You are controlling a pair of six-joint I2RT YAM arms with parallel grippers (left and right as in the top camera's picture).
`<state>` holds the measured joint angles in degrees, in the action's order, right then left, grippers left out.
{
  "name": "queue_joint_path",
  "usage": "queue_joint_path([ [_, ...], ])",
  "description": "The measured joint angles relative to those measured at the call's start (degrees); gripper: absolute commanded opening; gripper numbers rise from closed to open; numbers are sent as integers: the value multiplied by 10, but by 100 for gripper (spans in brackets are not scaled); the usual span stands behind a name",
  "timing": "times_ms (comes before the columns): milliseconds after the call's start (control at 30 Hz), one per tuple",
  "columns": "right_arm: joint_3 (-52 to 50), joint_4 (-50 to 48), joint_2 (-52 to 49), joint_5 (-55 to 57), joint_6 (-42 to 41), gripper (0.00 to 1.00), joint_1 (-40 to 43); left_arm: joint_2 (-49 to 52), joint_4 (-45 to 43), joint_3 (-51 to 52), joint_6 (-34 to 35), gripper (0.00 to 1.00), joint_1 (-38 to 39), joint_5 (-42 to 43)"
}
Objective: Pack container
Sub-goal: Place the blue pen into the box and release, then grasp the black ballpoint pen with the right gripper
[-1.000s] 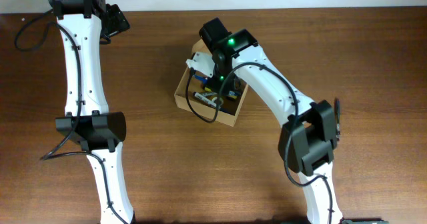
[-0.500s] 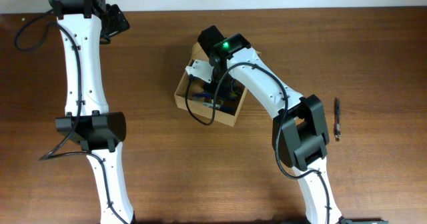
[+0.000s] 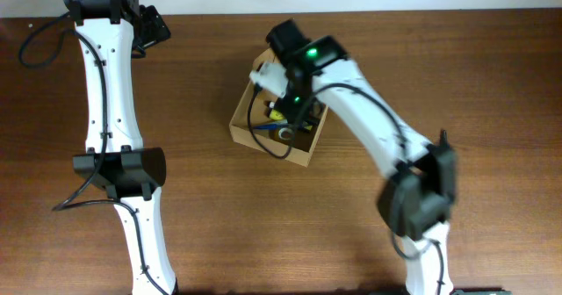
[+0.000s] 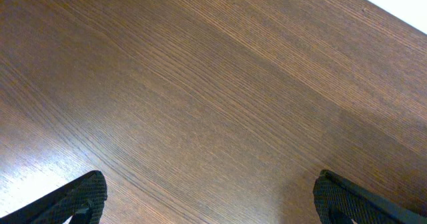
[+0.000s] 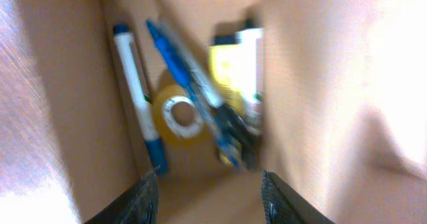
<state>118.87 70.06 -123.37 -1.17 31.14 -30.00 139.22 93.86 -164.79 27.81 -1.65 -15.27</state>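
Observation:
The container is a tan cardboard box (image 3: 245, 128) near the table's middle, its top open. My right gripper (image 5: 210, 201) hangs over it, open and empty, fingertips above the box floor (image 5: 200, 191). Inside lie a white marker with blue caps (image 5: 137, 94), a blue pen (image 5: 190, 84), a roll of yellowish tape (image 5: 177, 117) and a yellow and white item (image 5: 237, 71). In the overhead view the right arm (image 3: 303, 62) hides the box's far part. My left gripper (image 4: 210, 207) is open and empty over bare wood at the far left (image 3: 151, 25).
A dark pen (image 3: 444, 140) lies on the table at the right, partly hidden by the right arm's elbow. The brown wooden table (image 3: 263, 225) spreads around the box. A white strip runs along the far edge.
The right wrist has shifted slightly toward the far right over the box, and its elbow has swung right, now covering most of the dark pen. The left arm has not moved.

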Motion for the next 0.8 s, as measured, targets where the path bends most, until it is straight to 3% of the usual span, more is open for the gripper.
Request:
queue_joint_path([
  [133, 0, 0, 110, 20, -17, 65, 36, 0, 0, 0, 0, 100, 0, 0],
  [367, 3, -15, 241, 34, -56, 70, 219, 0, 0, 0, 0, 100, 0, 0],
  [600, -41, -18, 230, -4, -107, 70, 415, 0, 0, 0, 0, 100, 0, 0],
  [800, -193, -54, 190, -31, -128, 70, 465, 0, 0, 0, 0, 100, 0, 0],
])
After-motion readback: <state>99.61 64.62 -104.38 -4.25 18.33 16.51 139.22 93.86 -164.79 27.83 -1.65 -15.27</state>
